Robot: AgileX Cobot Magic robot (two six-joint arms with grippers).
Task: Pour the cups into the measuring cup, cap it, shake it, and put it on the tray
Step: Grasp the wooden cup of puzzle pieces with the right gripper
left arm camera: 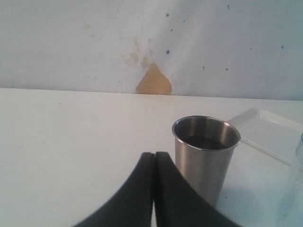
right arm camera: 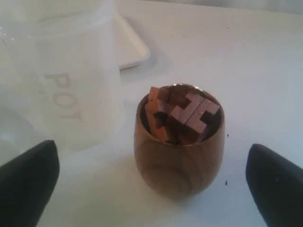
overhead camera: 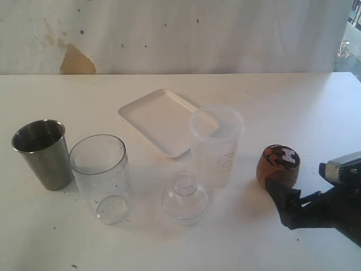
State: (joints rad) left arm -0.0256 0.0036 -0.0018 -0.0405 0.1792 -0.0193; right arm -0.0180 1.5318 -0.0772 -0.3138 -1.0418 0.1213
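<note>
At the far left the steel tumbler (overhead camera: 42, 152) stands upright, and the left gripper (left arm camera: 154, 160) sits near it, pressed shut and empty. Next come the clear measuring cup (overhead camera: 100, 169), the white tray (overhead camera: 161, 121) further back, the dome cap (overhead camera: 184, 197) and the frosted tub (overhead camera: 216, 144). On the right, the wooden cup (overhead camera: 278, 165), filled with small blocks (right arm camera: 184, 113), stands untouched between the wide-open fingers of the right gripper (right arm camera: 151, 184). It looks light, rigid and smooth; gripping its widest belly seems safest, since tipping would spill the blocks.
</note>
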